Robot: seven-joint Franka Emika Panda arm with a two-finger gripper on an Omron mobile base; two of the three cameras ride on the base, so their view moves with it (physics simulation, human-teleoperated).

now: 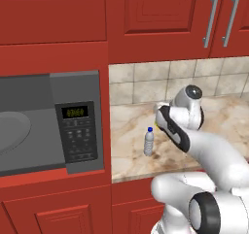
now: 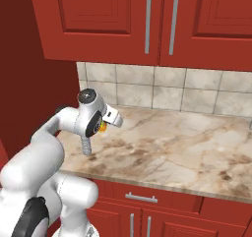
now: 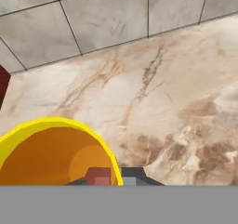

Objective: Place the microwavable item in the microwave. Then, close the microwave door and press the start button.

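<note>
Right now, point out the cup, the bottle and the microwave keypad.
cup (image 3: pixel 51 155): hand view, orange inside.
bottle (image 1: pixel 149 142): left base view, clear body.
microwave keypad (image 1: pixel 80 141): left base view, button panel under the display.

1. Worktop (image 2: pixel 197 147): marbled beige and brown stone surface.
2. Water bottle (image 1: pixel 149 142): clear, blue cap, standing upright on the worktop near its front edge.
3. Tiled wall (image 2: pixel 197 91): grey-beige tiles behind the worktop.
4. Upper cabinets (image 2: pixel 206 19): red doors, vertical silver bar handles.
5. Drawer (image 2: pixel 142 197): red front below the worktop, horizontal silver handle.
</note>
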